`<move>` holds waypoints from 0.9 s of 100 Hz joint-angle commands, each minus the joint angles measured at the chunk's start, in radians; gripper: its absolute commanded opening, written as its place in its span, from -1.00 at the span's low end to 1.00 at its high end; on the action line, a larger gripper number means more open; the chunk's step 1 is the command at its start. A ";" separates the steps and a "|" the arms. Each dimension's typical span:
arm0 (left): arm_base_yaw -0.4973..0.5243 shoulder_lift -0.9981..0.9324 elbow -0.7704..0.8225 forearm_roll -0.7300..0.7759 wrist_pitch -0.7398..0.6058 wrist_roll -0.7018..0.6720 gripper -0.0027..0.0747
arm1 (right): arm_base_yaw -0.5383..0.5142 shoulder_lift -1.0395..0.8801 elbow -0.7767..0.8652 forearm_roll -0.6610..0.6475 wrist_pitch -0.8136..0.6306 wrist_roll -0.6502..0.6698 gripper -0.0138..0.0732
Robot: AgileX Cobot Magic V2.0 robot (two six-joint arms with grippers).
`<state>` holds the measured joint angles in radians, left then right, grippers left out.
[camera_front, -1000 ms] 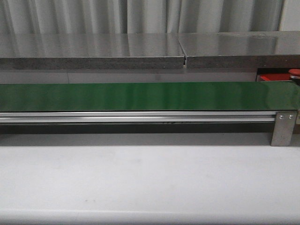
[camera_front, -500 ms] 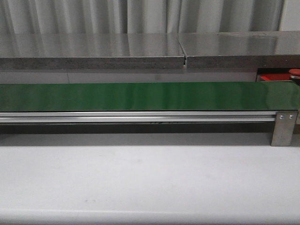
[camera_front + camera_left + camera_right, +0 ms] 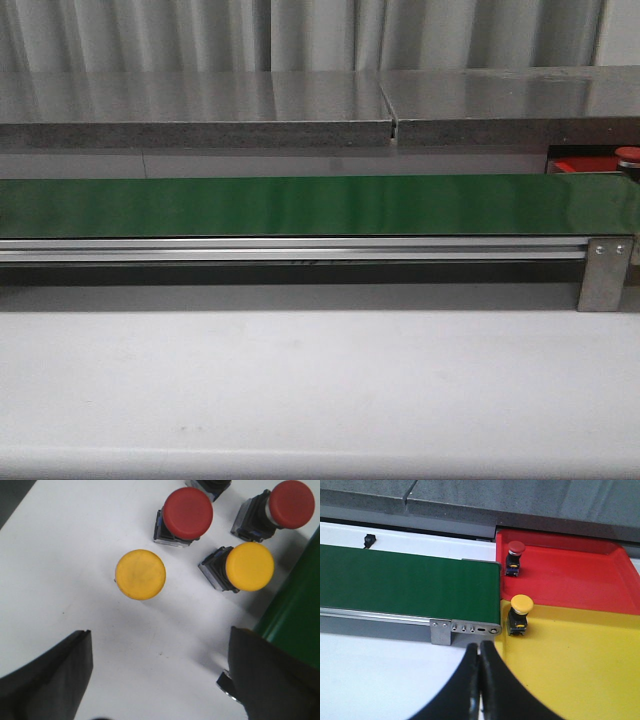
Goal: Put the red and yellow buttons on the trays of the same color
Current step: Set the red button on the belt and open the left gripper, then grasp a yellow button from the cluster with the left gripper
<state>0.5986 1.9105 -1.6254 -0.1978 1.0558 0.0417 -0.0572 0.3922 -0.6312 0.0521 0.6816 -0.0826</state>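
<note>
left end effector (image 3: 160, 680) gapes above a yellow button (image 3: 140, 574).

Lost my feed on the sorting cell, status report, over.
Left gripper open over the loose buttons: two yellow, two red. Right gripper shut, empty. One red button on red tray, one yellow on yellow tray. Green belt bare.

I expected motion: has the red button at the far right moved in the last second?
No. The red button sits in the same spot above the metal bracket.
</note>
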 commanded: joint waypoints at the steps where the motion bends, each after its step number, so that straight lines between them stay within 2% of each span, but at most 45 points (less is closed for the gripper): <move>1: 0.004 -0.017 -0.030 -0.008 -0.038 -0.013 0.48 | -0.001 0.003 -0.021 -0.001 -0.069 -0.009 -0.95; 40: 0.004 0.077 -0.030 0.003 -0.114 -0.013 0.48 | -0.001 0.003 -0.021 -0.001 -0.069 -0.009 -0.95; 58: 0.004 0.101 -0.030 -0.016 -0.189 -0.013 0.48 | -0.001 0.003 -0.021 -0.001 -0.069 -0.009 -0.95; 79: 0.004 0.149 -0.031 -0.016 -0.203 -0.013 0.48 | -0.001 0.003 -0.021 -0.001 -0.069 -0.009 -0.95; 84: 0.004 0.156 -0.031 -0.016 -0.213 -0.013 0.45 | -0.001 0.003 -0.021 -0.001 -0.069 -0.009 -0.95; 90: 0.004 0.163 -0.031 -0.016 -0.220 -0.013 0.31 | -0.001 0.003 -0.021 -0.001 -0.069 -0.009 -0.95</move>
<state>0.6015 2.1223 -1.6258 -0.1964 0.8796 0.0403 -0.0572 0.3922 -0.6312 0.0521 0.6816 -0.0826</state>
